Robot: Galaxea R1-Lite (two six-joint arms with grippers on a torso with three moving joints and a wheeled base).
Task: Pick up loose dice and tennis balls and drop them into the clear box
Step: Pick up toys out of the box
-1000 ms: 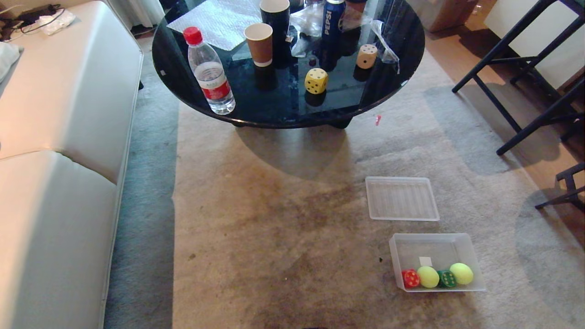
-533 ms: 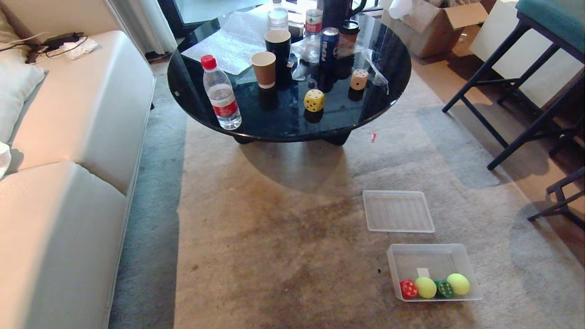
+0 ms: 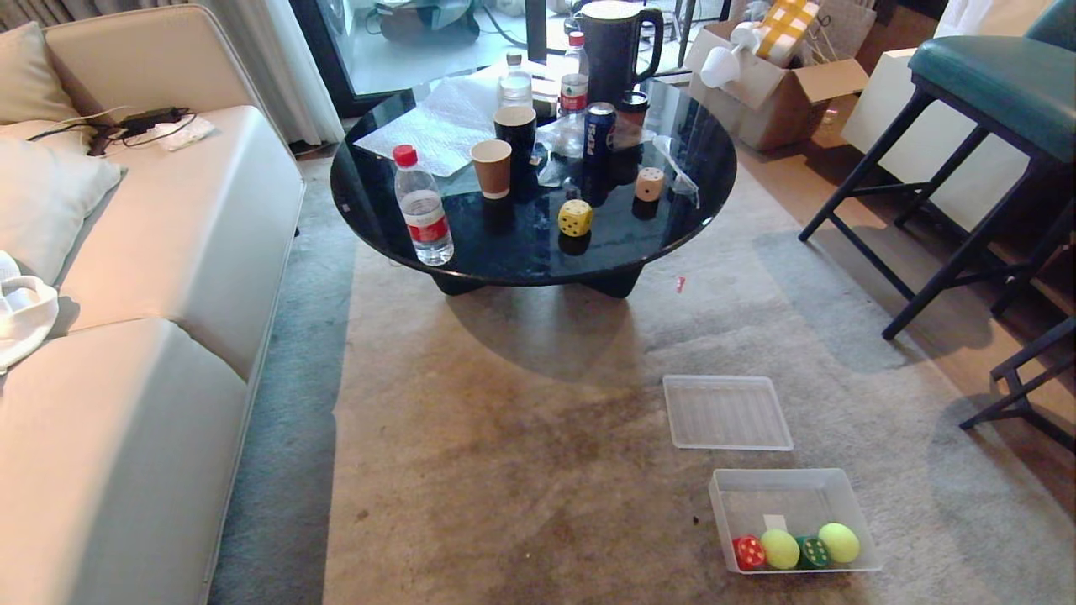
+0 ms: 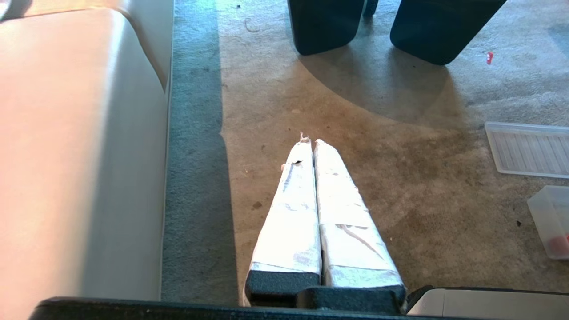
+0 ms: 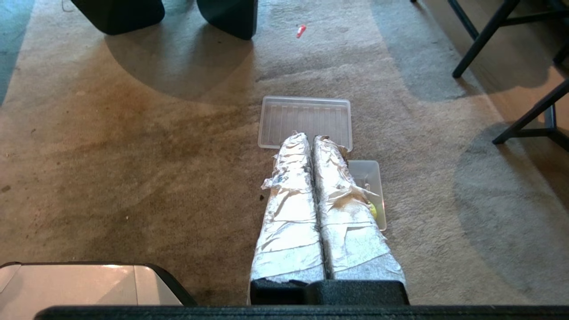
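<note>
Left claw: pressed together, nothing between its taped fingers; it hangs over bare carpet beside the sofa, out of the head view.
Right claw: pressed together and empty; its tips sit over the near edge of the lid, with the clear box partly hidden behind one finger.
Clear box: on the carpet at the robot's right, open side up, well apart from the counter.
Box contents: a row along the near wall, running red die, tennis ball, green die, second tennis ball; neighbours touch or nearly touch.
Yellow die: loose on the counter, near its front edge, upright with dark dots showing.
Tan die: also on the counter, farther back and to the right of the yellow die, apart from it.
Lid: flat ribbed translucent tray on the carpet, just beyond the box and close to it, not touching.
Counter: round, dark and glossy, standing on the carpet.
Counter clutter: water bottle with red cap near the left front; paper cup and blue can farther back; dark jug at the far side.
Carpet: tan, darker stained patch in the middle.
Sofa: pale, along the robot's left.
Stool: dark legs, green seat, at the right.
</note>
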